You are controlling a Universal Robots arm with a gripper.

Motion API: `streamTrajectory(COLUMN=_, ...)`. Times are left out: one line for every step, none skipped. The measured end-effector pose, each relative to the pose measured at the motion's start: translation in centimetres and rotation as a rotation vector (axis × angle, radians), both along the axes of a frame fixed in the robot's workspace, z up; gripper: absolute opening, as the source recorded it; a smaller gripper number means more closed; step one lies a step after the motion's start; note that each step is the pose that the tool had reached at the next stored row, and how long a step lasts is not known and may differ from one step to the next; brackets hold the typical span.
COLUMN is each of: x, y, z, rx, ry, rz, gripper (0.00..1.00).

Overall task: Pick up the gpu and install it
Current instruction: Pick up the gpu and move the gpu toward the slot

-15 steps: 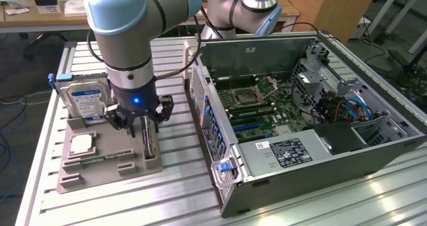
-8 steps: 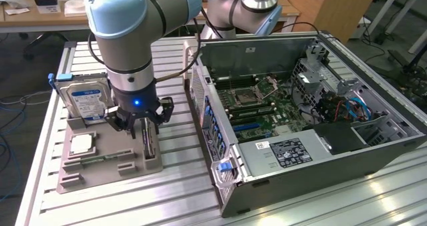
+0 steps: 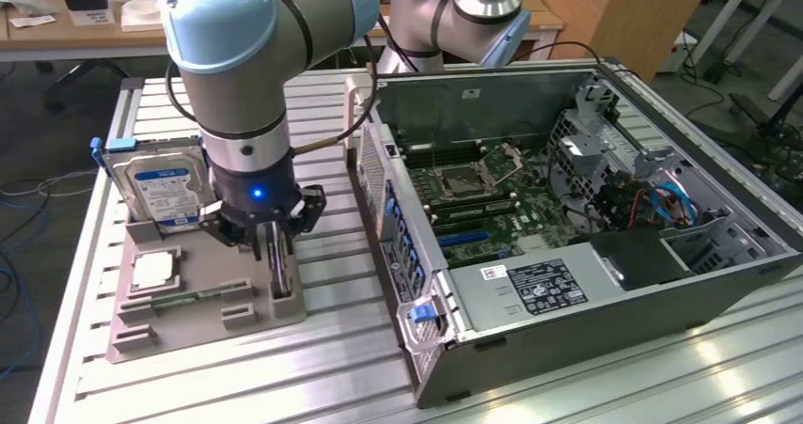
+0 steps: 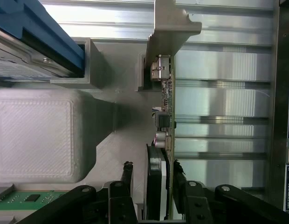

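Two fingers of your gripper (image 4: pixel 152 170) straddle the gpu (image 4: pixel 166 100), jaws apart and not yet pinching, the card standing on edge in the grey holder (image 3: pixel 188 325), likely to keep both faces reachable.

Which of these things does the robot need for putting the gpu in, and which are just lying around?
For the job:
- gpu, standing on edge in the grey holder
- gripper, open, one finger on each side of the gpu
- open computer case

Just lying about:
- hard drive
- memory stick
- square silver chip
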State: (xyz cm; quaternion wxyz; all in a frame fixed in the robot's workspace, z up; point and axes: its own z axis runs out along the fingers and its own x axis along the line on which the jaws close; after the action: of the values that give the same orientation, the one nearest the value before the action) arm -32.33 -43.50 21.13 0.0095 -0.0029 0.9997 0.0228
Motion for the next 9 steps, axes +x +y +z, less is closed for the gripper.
streamTrajectory(x=0.0, y=0.0, z=-0.04, rx=-0.0002, ry=0.0, rz=0.0, gripper=0.44)
streamTrajectory(x=0.0, y=0.0, z=-0.06, rx=-0.0003, ry=0.0, rz=0.0, gripper=0.44)
streamTrajectory(x=0.0, y=0.0, z=-0.1, rx=-0.0003, ry=0.0, rz=0.0, gripper=0.44)
streamTrajectory(x=0.0, y=0.0, z=-0.13, rx=-0.0004, ry=0.0, rz=0.0, gripper=0.44)
streamTrajectory(x=0.0, y=0.0, z=-0.15, rx=-0.0005, ry=-0.0001, rz=0.0, gripper=0.44)
streamTrajectory(x=0.0, y=0.0, z=-0.17, rx=-0.0007, ry=0.0, rz=0.0, gripper=0.44)
streamTrajectory(x=0.0, y=0.0, z=-0.18, rx=-0.0008, ry=0.0, rz=0.0, gripper=0.44)
streamTrajectory(x=0.0, y=0.0, z=-0.19, rx=-0.0008, ry=0.0, rz=0.0, gripper=0.44)
streamTrajectory(x=0.0, y=0.0, z=-0.2, rx=-0.0008, ry=0.0, rz=0.0, gripper=0.44)
